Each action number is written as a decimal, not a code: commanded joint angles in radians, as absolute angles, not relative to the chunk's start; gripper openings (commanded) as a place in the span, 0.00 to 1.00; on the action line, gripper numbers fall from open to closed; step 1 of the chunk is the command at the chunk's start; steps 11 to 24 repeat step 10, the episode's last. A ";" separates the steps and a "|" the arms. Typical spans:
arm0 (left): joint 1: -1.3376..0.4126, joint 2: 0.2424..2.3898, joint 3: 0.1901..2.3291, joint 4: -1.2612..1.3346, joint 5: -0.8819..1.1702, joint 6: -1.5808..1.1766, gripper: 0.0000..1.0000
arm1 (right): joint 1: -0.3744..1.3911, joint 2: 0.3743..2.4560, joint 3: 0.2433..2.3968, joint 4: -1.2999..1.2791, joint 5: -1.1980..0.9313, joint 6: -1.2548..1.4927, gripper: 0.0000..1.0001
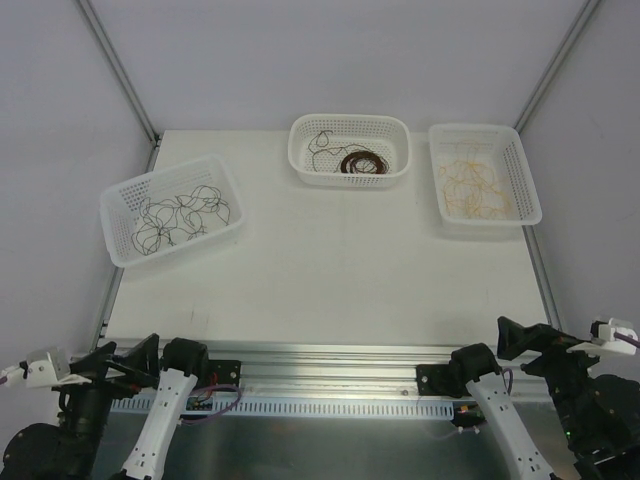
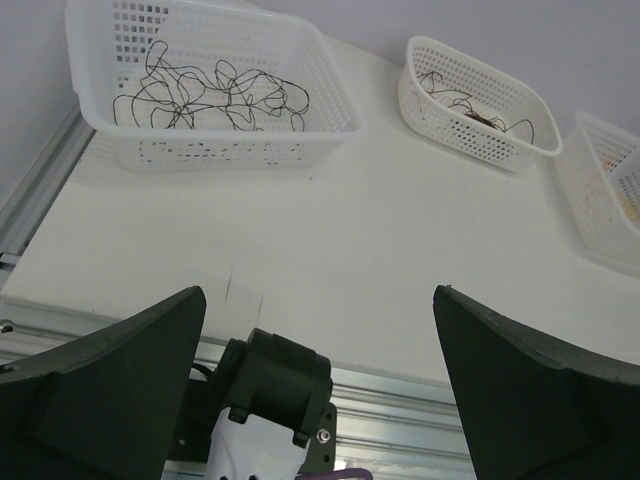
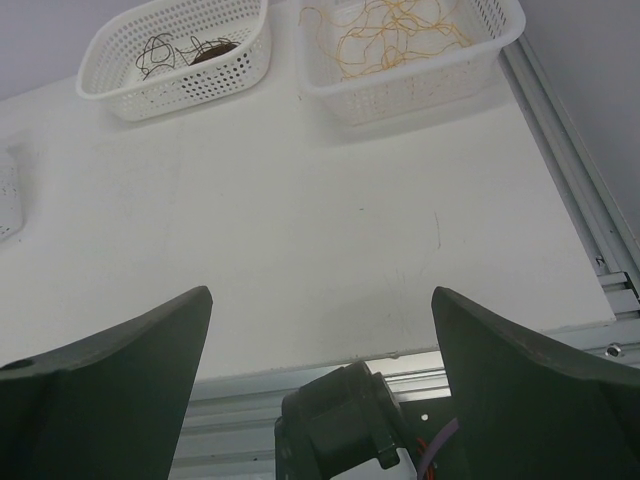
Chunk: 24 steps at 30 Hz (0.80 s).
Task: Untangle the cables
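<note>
- Black cables are lying in loose loops inside the far-left basket; dark brown cables are coiling in the middle basket; yellow-tan cables are sprawling in the far-right basket.
- Left gripper is hanging spread wide, gripping nothing.
- Right gripper is gaping wide, touching nothing.

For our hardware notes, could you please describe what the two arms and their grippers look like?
The left arm and right arm have black joint housings and white links. The left gripper and right gripper have broad, matte black, wedge-shaped fingers. A white camera block sits by each wrist, and a thin purple cable shows near the right arm.
</note>
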State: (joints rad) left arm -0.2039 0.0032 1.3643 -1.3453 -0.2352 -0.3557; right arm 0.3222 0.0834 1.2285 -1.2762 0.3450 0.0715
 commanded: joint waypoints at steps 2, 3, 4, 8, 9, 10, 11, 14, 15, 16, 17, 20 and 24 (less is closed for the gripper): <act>-0.210 -0.127 1.344 -1.447 -0.190 -0.396 0.99 | 0.319 0.074 1.216 -1.293 0.314 0.083 0.97; -0.212 -0.126 1.339 -1.445 -0.187 -0.400 0.99 | 0.321 0.072 1.212 -1.292 0.316 0.083 0.97; -0.212 -0.126 1.333 -1.447 -0.184 -0.406 0.99 | 0.319 0.069 1.212 -1.292 0.314 0.080 0.97; -0.212 -0.127 1.309 -1.445 -0.179 -0.431 0.99 | 0.321 0.075 1.210 -1.310 0.311 0.078 0.97; -0.212 -0.127 1.305 -1.443 -0.173 -0.434 0.99 | 0.321 0.078 1.212 -1.310 0.304 0.077 0.97; -0.212 -0.129 1.298 -1.443 -0.170 -0.442 0.99 | 0.319 0.078 1.216 -1.307 0.298 0.075 0.97; -0.212 -0.129 1.298 -1.443 -0.170 -0.442 0.99 | 0.319 0.078 1.216 -1.307 0.298 0.075 0.97; -0.212 -0.129 1.298 -1.443 -0.170 -0.442 0.99 | 0.319 0.078 1.216 -1.307 0.298 0.075 0.97; -0.212 -0.129 1.298 -1.443 -0.170 -0.442 0.99 | 0.319 0.078 1.216 -1.307 0.298 0.075 0.97; -0.212 -0.129 1.298 -1.443 -0.170 -0.442 0.99 | 0.319 0.078 1.216 -1.307 0.298 0.075 0.97; -0.212 -0.129 1.298 -1.443 -0.170 -0.442 0.99 | 0.319 0.078 1.216 -1.307 0.298 0.075 0.97; -0.212 -0.129 1.298 -1.443 -0.170 -0.442 0.99 | 0.319 0.078 1.216 -1.307 0.298 0.075 0.97; -0.212 -0.129 1.298 -1.443 -0.170 -0.442 0.99 | 0.319 0.078 1.216 -1.307 0.298 0.075 0.97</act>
